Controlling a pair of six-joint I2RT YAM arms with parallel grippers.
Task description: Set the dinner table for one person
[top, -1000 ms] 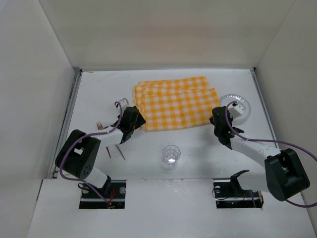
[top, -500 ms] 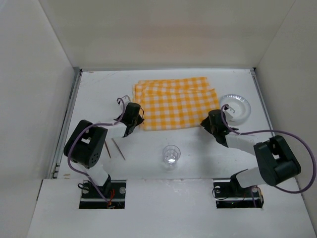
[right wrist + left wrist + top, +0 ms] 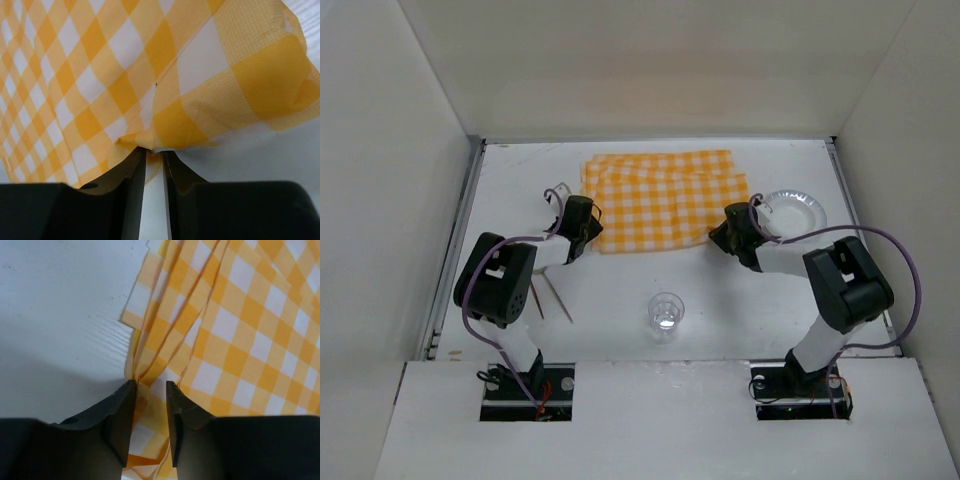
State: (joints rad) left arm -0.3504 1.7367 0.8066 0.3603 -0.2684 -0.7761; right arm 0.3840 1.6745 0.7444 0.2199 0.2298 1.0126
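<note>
Right pincer clamps a near cloth point(image 3: 665, 195) corner, left pincer open at the other — dinner table point(image 3: 520, 190) showing past every edge.

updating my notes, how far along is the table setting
Early. Done: nothing looks laid out; the checked cloth lies folded at the far side. In hand: the right gripper pinches a near corner of it, the left gripper is open at the other. To do: likely spreading it, then placing the plate, glass and thin sticks, all off the cloth.
</note>
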